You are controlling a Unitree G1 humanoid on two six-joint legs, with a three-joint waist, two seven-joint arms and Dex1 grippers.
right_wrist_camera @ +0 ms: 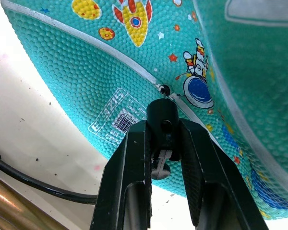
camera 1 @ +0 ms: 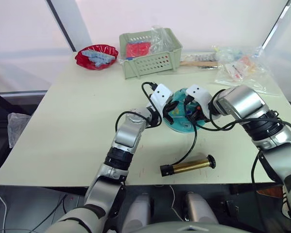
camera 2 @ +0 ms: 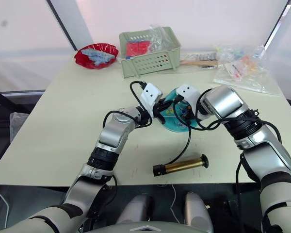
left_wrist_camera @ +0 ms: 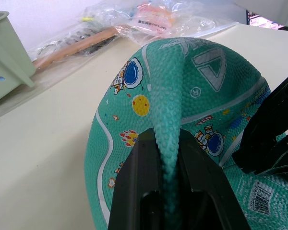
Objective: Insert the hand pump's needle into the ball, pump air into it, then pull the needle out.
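Teal rubber ball (left_wrist_camera: 182, 110), limp, pinched in left claw (left_wrist_camera: 169, 158); no pumping begun.
Clamped black-fitted needle (right_wrist_camera: 162, 125) in right claw (right_wrist_camera: 163, 148) inserted in valve; bronze-gold hand pump (camera 1: 188, 166) idle on tabletop (camera 1: 63, 131).

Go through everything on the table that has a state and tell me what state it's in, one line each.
ball: deflated, a fold of it pinched by the left gripper
needle fitting: clamped in the right gripper, in the ball's valve hole
hand pump: lying on its side on the table, hose attached
green basket: upright, holding bagged items
red dish: upright, holding blue pieces
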